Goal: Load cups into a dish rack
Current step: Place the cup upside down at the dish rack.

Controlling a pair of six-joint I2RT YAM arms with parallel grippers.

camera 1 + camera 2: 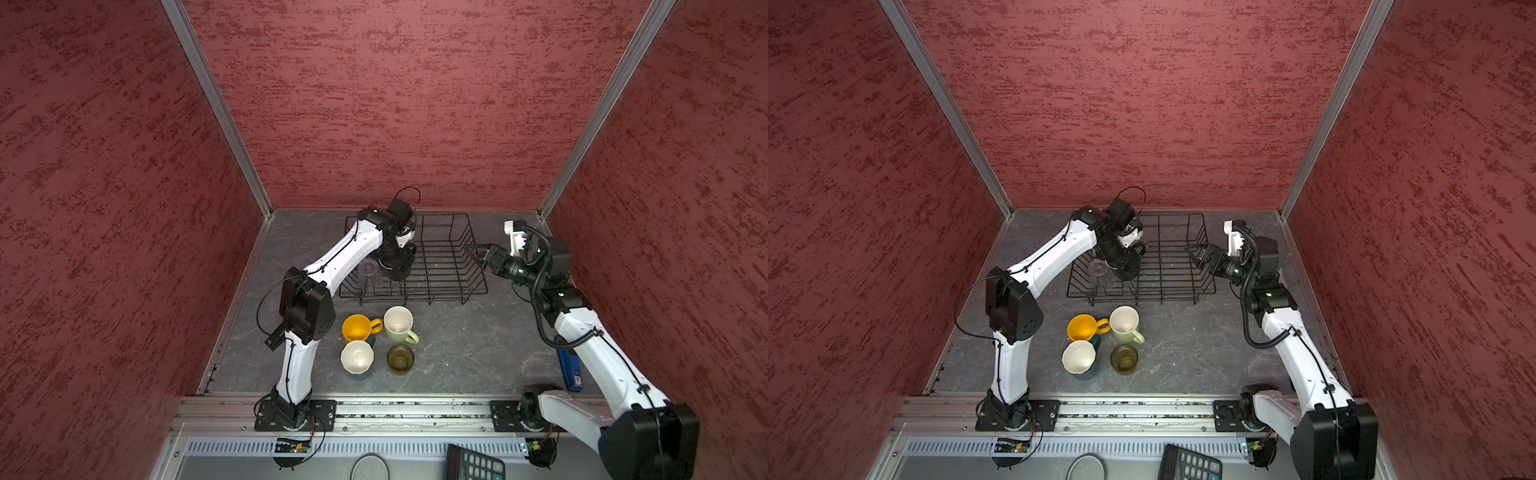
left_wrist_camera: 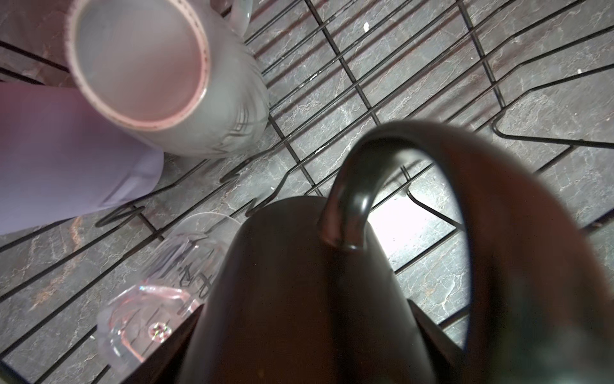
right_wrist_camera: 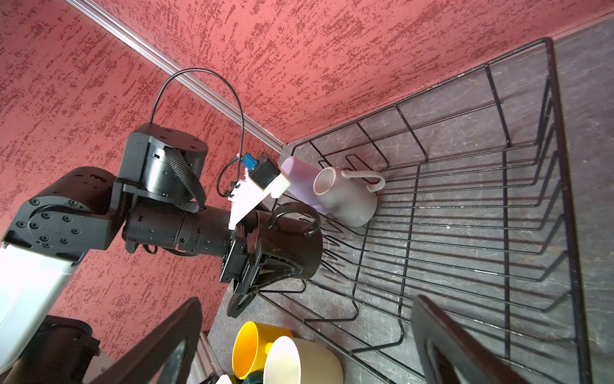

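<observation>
Black loop-handled mug [image 3: 299, 246] clamped in left pincer [image 1: 395, 268]; right pincer [image 1: 476, 255] gapes empty.

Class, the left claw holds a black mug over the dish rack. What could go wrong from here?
The black mug in the left claw hangs right by the clear glass; setting it down might knock the glass. The open right claw sits well above the dish rack side wires, clear of them.

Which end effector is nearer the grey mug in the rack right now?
Left. The left end effector, gripping the black mug, hangs over the dish rack right beside the grey mug; the right end effector sits open at the rack's opposite side.
</observation>
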